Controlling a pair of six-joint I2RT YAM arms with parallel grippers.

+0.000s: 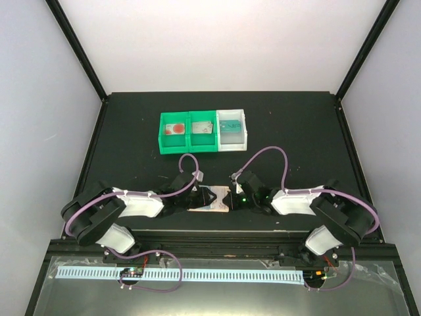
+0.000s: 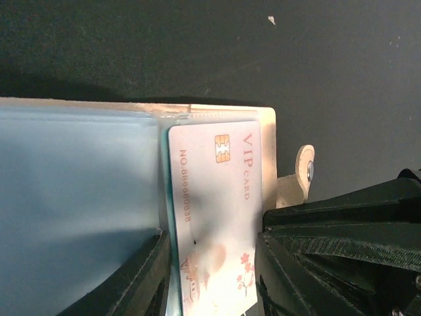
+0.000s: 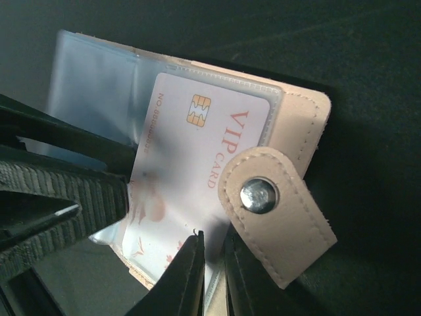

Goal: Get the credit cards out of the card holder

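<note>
The tan card holder (image 1: 212, 199) lies open on the black table between both arms. In the left wrist view its blue-grey inner panel (image 2: 79, 191) is on the left. A white credit card (image 2: 217, 197) with red VIP print sits in a clear sleeve on the right. My left gripper (image 2: 214, 283) straddles that leaf, one finger against each side. In the right wrist view my right gripper (image 3: 214, 263) stands nearly closed on the lower edge of the same card (image 3: 191, 151), just beside the snap tab (image 3: 276, 210). Left gripper fingers (image 3: 66, 191) are at the card on the holder's right.
At the back of the table stand a green bin (image 1: 187, 141) and a white bin (image 1: 243, 131). They hold a red-marked card (image 1: 174, 128), a grey card (image 1: 205, 128) and a teal card (image 1: 230, 124). Purple cables arc over both wrists.
</note>
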